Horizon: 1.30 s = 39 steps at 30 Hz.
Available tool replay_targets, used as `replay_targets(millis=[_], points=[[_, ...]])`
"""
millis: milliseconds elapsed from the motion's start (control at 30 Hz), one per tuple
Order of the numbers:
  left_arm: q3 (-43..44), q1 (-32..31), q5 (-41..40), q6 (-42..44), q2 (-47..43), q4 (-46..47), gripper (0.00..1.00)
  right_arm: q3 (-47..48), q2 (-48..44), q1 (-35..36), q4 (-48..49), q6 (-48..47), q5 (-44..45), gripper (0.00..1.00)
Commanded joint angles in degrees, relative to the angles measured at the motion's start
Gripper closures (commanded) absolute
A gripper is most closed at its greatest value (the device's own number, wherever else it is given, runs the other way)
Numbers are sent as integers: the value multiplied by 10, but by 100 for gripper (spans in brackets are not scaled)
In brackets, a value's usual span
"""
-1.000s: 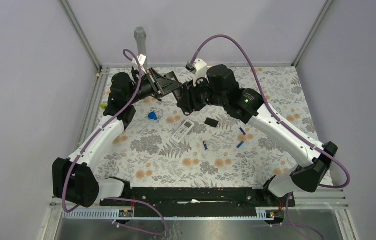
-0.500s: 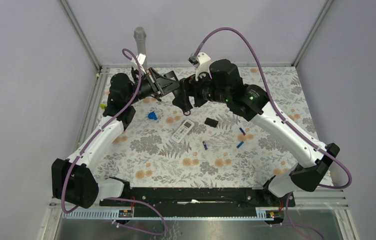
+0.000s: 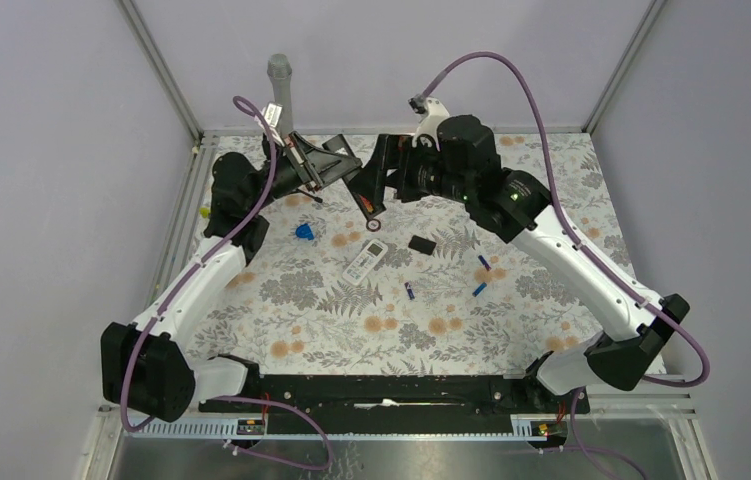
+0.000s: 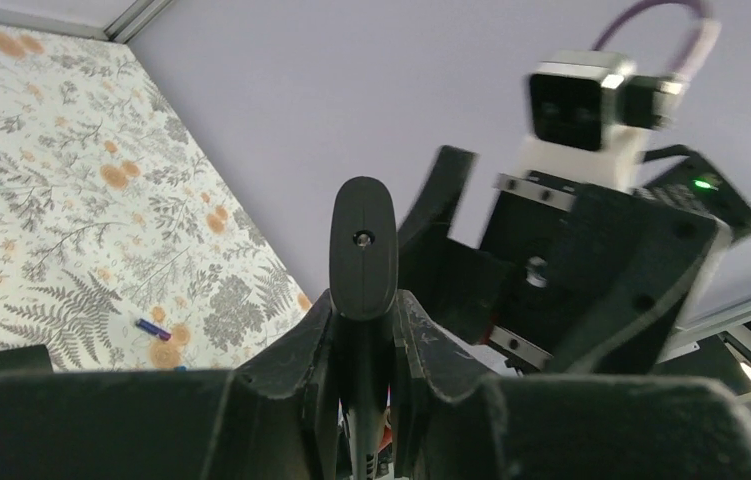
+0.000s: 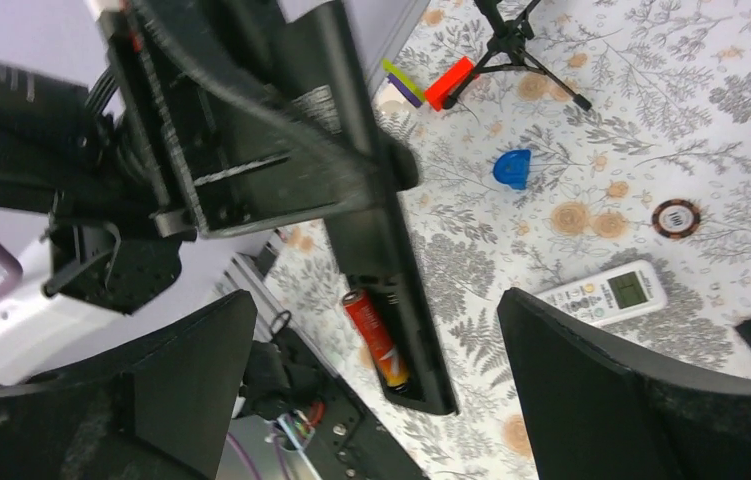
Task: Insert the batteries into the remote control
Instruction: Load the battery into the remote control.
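Inside left end effector's (image 4: 363, 310) clamped remote (image 5: 381, 245), splayed right end effector's (image 5: 376, 300) view, unlike left's, shows a battery (image 5: 375, 338)

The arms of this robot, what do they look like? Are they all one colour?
No. The left arm and the right arm each have smooth white links between chunky black joints. A purple cable loops along each. A small green light glows on the right arm. The fingers are broad, flat and black, and a white camera box sits at the wrist.

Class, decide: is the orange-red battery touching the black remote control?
Touching. The right wrist view shows the orange-red battery lying inside the open compartment of the black remote control.
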Motion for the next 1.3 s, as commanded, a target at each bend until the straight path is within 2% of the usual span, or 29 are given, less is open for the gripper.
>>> replay_targets(millis=[0,100,367,467,600,1033,1267], points=[[-5,-3,-18,-11,-29,69,100,-57,-25,-47,110,144,-94,1],[-14,-3,-26,-25,-33,93,100,-106,-28,-69,209,230,-155,0],[-16,-3,-42,-27,-38,98,100,-140,-20,-83,282,298,-210,3],[-15,-3,-47,-28,-38,93,100,-145,-18,-83,293,303,-228,9],[2,-3,-61,-16,-39,42,100,-146,-14,-85,303,308,-247,25],[7,-3,-79,-14,-42,28,100,-149,-1,-84,299,304,-278,44],[10,-3,-81,-17,-40,26,100,-145,0,-85,282,287,-280,47]])
